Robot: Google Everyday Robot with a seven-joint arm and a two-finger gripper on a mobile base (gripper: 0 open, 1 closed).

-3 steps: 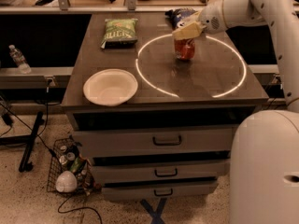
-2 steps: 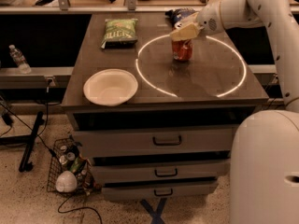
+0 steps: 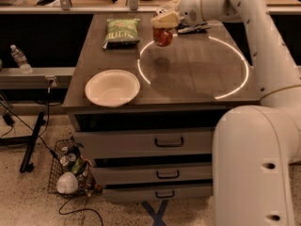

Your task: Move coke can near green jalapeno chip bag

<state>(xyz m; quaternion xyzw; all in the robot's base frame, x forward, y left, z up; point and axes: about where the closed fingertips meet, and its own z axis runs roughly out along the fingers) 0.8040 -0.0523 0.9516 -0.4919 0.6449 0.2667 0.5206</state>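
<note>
The coke can [image 3: 162, 36] is a red can held in the air above the table, its shadow on the wood below. My gripper [image 3: 163, 21] is shut on the can's top and hangs at the back middle of the table. The green jalapeno chip bag [image 3: 122, 31] lies flat at the table's back left, a short way left of the can.
A white bowl [image 3: 112, 87] sits at the front left of the wooden table [image 3: 197, 79]. A dark object [image 3: 194, 28] lies behind the gripper. A lit white ring [image 3: 235, 55] marks the tabletop. Drawers sit below; a wire basket [image 3: 70, 168] stands on the floor.
The gripper has lifted the can off the table and carried it left and back, toward the green bag.
</note>
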